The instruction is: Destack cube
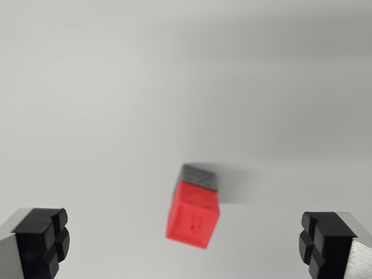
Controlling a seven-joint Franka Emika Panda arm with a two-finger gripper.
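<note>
Red cube point(193, 216) is sitting atop a grey cube point(199, 175), the stack standing on a plain pale surface point(104, 104), slightly blurred. Gripper point(186, 247) is hanging above and nearer, jaws spread wide, black pads point(43, 238) flanking the stack left and right, touching nothing

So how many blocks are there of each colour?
Red cube: 1
Dark grey cube, under the red one: 1
Total: 2 cubes, stacked on the pale table. The open gripper holds nothing.
</note>
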